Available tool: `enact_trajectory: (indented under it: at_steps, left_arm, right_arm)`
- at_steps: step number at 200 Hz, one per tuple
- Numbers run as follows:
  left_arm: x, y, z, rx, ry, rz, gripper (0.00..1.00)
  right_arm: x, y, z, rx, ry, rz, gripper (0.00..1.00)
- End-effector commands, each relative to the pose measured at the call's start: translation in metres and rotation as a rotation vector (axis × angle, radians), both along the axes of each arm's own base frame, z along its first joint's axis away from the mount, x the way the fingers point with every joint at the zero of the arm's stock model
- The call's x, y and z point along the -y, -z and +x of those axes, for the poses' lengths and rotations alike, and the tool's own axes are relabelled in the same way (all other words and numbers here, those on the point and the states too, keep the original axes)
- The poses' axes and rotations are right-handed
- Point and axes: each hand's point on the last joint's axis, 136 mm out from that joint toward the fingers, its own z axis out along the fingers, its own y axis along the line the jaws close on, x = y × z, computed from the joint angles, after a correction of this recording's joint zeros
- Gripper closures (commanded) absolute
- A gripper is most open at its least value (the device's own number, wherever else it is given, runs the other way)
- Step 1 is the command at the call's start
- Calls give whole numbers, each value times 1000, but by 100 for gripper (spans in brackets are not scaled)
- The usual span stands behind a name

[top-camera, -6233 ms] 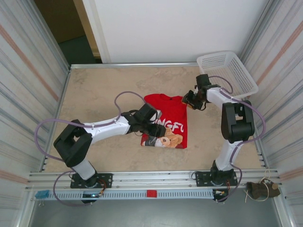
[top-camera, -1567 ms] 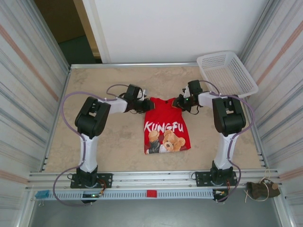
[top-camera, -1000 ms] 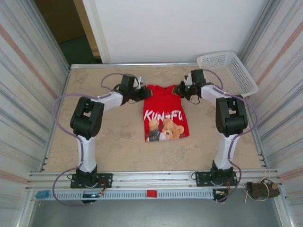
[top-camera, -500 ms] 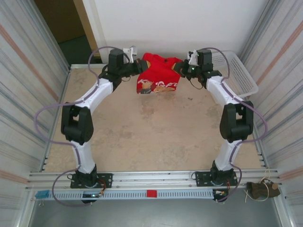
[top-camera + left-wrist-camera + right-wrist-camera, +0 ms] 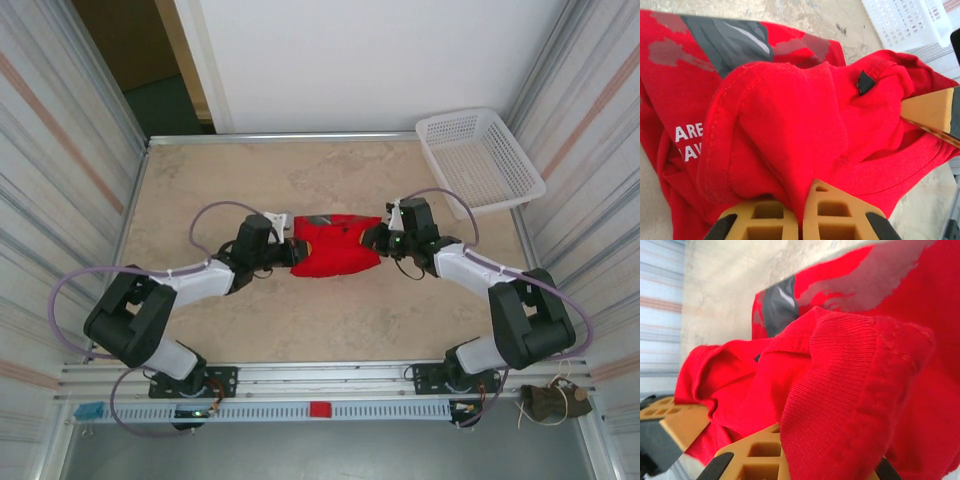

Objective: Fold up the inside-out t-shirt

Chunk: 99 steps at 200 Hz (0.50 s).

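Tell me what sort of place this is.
Probably a robot lab work cell, not a home: striped curtain-like side walls and a white back panel box in a stone-look table, an aluminium mounting rail runs along its near edge, and a white plastic basket sits in one corner.

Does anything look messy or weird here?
The red t-shirt is doubled over into a band instead of lying flat, pinched at its ends by the left gripper and right gripper. Nothing looks torn or spilled.

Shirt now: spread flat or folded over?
Folded over, loosely. The t-shirt is a short doubled band between the left gripper and right gripper, both shut on cloth; the left wrist view shows overlapping layers.
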Motion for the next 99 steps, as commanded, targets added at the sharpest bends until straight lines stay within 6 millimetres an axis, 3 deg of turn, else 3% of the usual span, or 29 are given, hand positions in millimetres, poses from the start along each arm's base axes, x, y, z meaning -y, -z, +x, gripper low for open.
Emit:
enact_trajectory:
  at_steps: [1,62,99]
  left_arm:
    - [-14,-38,33,195,-121,35,100]
    - [-6,-17,79,209,-137,210,100]
    - [-5,10,105,169,-143,281,100]
  right_arm:
    - [10,-27,36,174,56,-58,100]
    - [25,-17,80,173,158,-151,100]
    - [30,11,93,112,192,-190,100]
